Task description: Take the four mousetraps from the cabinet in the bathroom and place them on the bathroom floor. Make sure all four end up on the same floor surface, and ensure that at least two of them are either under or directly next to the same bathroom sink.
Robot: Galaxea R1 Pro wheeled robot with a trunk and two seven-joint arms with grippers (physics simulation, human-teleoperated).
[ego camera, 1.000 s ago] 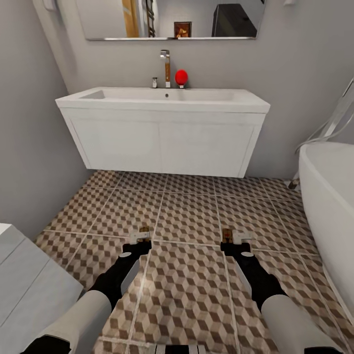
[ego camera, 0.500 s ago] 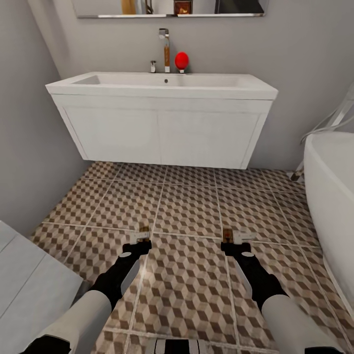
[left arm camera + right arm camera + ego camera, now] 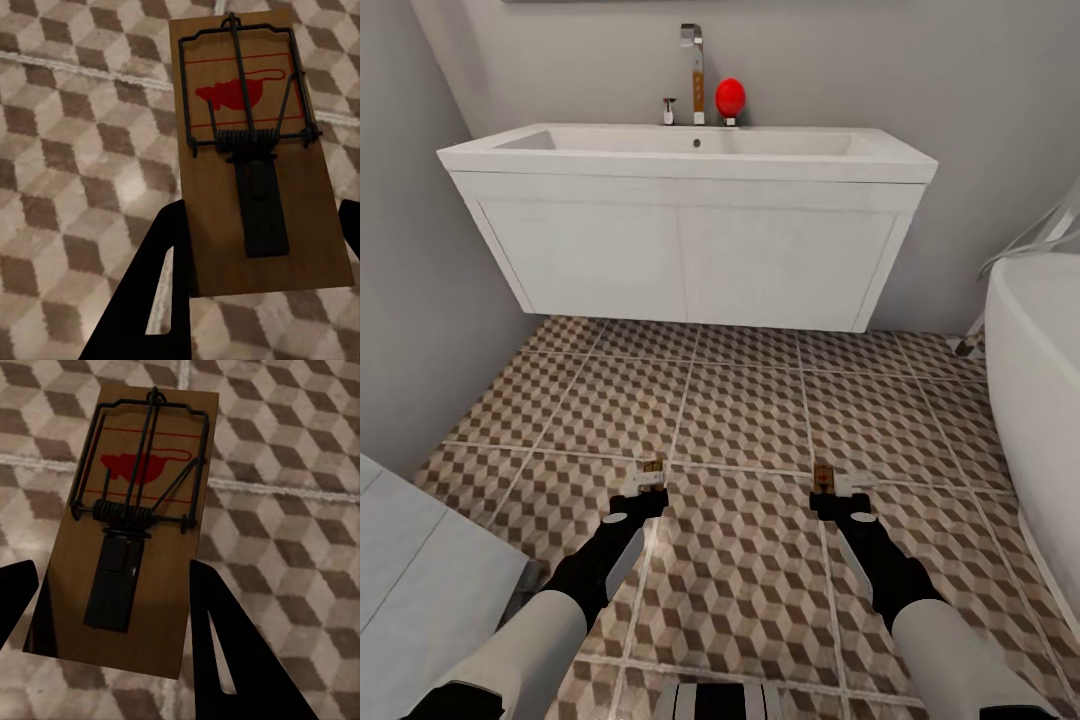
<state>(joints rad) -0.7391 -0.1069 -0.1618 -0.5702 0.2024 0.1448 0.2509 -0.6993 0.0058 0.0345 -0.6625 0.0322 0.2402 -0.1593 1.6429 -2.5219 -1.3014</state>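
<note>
Left claw (image 3: 650,487) pinches brown wooden mousetrap (image 3: 251,150), right claw (image 3: 830,487) pinches second brown wooden mousetrap (image 3: 127,532); both above cube-patterned tiled floor (image 3: 740,420), facing white wall-hung sink (image 3: 690,235), likely for placement underneath.

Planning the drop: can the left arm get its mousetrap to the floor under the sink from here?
Probably not yet: the left pincer holds its mousetrap over open bathroom floor, well short of the sink; nothing blocks the way.

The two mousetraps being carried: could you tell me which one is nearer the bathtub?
The mousetrap in the right hand. The bathtub stands on the robot's right, while the other mousetrap, in the left hand, is on the side by the grey wall.
</note>
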